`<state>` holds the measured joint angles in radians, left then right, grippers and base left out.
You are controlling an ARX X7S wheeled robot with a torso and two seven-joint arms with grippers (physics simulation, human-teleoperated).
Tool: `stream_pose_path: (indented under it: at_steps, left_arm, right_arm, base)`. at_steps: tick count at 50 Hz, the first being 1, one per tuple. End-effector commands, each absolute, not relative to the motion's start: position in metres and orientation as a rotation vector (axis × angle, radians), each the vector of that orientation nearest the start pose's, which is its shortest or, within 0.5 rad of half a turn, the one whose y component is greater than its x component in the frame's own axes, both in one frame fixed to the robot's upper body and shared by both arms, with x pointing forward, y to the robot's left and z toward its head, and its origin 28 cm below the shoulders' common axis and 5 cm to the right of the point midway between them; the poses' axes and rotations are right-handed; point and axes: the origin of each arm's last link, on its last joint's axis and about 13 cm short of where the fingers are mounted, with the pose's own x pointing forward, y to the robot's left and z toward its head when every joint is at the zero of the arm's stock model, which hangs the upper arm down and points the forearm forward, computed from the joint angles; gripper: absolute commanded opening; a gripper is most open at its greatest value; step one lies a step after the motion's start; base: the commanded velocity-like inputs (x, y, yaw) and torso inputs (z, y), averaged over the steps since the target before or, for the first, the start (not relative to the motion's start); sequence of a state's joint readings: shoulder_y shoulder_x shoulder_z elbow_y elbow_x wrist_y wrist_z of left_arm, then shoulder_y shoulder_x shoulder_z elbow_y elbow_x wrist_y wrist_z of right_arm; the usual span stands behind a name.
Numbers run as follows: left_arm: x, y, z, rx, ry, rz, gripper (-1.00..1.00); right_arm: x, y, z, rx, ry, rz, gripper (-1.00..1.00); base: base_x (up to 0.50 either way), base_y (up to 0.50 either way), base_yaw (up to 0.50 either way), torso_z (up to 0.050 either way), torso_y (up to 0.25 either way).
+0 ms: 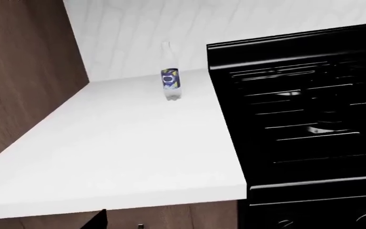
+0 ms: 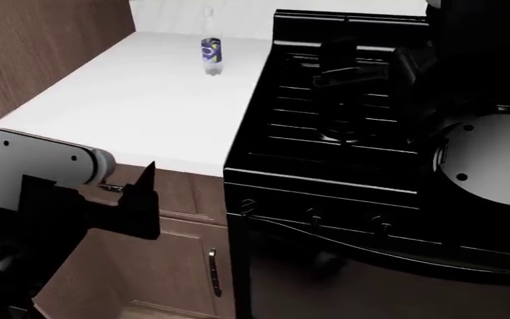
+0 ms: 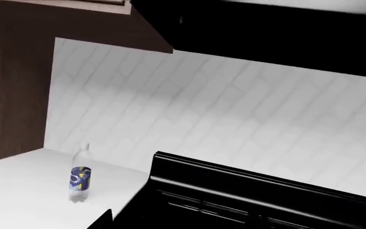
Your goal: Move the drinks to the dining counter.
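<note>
Bottle (image 2: pixel 210 48) (image 1: pixel 169 78) (image 3: pixel 80 179): clear, blue-and-yellow label, upright, near the back of a white worktop (image 2: pixel 140 100) (image 1: pixel 119 143) (image 3: pixel 24 191). Close to the worktop's right edge, just beside the black stove (image 2: pixel 344 119) (image 1: pixel 310 109) (image 3: pixel 247 195) but apart from it. Nothing else standing on the worktop around it; open white surface between it and the front edge. Behind: white tiled wall (image 3: pixel 234 109) (image 1: pixel 170 24). To the left: tall brown wood panel (image 2: pixel 42 46) (image 1: pixel 24 71) (image 3: pixel 11 81) closing off the worktop's far side. Above the stove, in the right wrist view: dark hood or cabinet underside (image 3: pixel 266 33). Below the worktop: wooden cabinet door (image 2: pixel 175 259) with a metal handle (image 2: pixel 212 271).

Left arm (image 2: pixel 34 179): low in the head view, white link ending in black parts in front of the cabinet, below worktop level and well short of the bottle. Left gripper (image 2: pixel 140 203): only a dark finger shape seen, pointing up; open or closed, cannot tell. Sliver of a finger (image 1: pixel 100 219) at the edge of the left wrist view, no more.

Right arm (image 2: pixel 467 153): raised over the stove at the right, black against black, with a rounded white link. Right gripper (image 2: pixel 348 70): hard to separate from the grates; state cannot be told. Dark fingertip (image 3: pixel 103 220) barely in the right wrist view.
</note>
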<state>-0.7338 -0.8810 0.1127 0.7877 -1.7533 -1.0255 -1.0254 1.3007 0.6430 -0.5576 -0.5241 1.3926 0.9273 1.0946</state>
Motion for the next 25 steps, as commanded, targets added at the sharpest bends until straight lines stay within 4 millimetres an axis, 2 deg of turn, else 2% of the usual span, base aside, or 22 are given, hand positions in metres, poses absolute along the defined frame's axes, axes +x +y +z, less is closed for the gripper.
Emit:
stream_pose_path:
  at_steps: [1, 5, 14, 25]
  left_arm:
    - [0.1710, 0.2463, 0.2494, 0.137, 0.099, -0.170, 1.00]
    - [0.1707, 0.2463, 0.2501, 0.139, 0.098, -0.170, 1.00]
    - [0.1716, 0.2461, 0.2504, 0.138, 0.097, -0.172, 1.00]
    - [0.1714, 0.2467, 0.2487, 0.138, 0.099, -0.171, 1.00]
  right_arm:
    - [0.2377, -0.0877, 0.3159, -0.178, -0.247, 0.011, 1.00]
    - [0.2388, -0.0880, 0.3159, -0.192, -0.246, -0.005, 1.00]
    - [0.2418, -0.0878, 0.3155, -0.251, -0.204, -0.064, 1.00]
    - [0.2423, -0.0865, 0.3158, -0.266, -0.211, -0.062, 1.00]
  base:
    - [-0.09, -0.02, -0.50, 0.000, 0.000]
    - [-0.10, -0.02, -0.40, 0.000, 0.000]
    - [0.00, 0.01, 0.00, 0.000, 0.000]
    - [-0.08, 0.48, 0.00, 0.000, 0.000]
